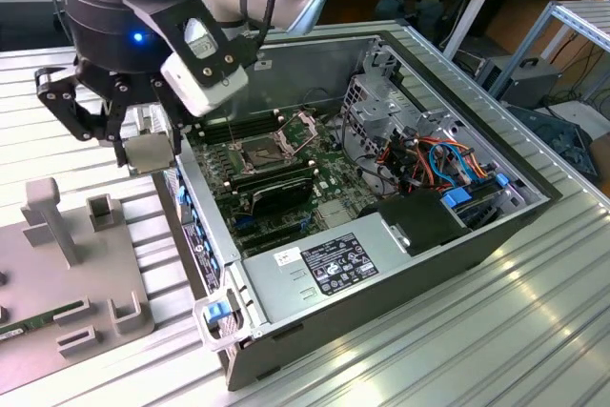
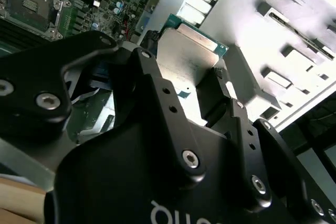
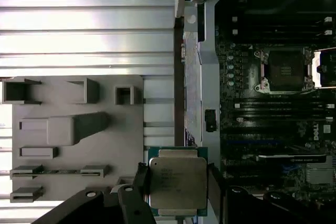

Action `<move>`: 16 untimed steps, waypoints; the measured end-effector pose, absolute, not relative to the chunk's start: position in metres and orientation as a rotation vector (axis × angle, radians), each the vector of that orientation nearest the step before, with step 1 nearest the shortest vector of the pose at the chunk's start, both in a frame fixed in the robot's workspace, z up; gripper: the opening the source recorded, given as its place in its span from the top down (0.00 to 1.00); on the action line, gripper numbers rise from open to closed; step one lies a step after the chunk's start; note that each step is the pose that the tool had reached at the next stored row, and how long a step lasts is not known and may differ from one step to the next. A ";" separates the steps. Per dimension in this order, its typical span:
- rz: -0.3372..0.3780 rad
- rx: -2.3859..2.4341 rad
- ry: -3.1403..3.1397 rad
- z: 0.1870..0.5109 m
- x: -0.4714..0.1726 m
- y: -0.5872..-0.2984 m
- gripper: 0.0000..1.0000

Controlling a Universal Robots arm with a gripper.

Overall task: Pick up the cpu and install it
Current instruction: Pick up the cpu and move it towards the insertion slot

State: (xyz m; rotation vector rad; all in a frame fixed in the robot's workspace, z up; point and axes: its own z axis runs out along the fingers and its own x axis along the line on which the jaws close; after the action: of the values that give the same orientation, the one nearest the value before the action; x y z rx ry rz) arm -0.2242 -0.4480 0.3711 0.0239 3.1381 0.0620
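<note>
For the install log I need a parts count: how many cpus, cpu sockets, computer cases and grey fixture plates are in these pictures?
cpu: 1
cpu socket: 1
computer case: 1
grey fixture plate: 1
Total: 4

cpu top: dull silver metal. Fixture plate: matt grey plastic. Table: ribbed, shiny metal.
</note>
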 end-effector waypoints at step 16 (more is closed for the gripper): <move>0.062 0.024 3.138 0.371 -0.169 -0.448 0.45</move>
State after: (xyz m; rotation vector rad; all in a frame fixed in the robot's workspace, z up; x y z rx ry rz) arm -0.1693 -0.4481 0.3711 0.0237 3.1382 0.0619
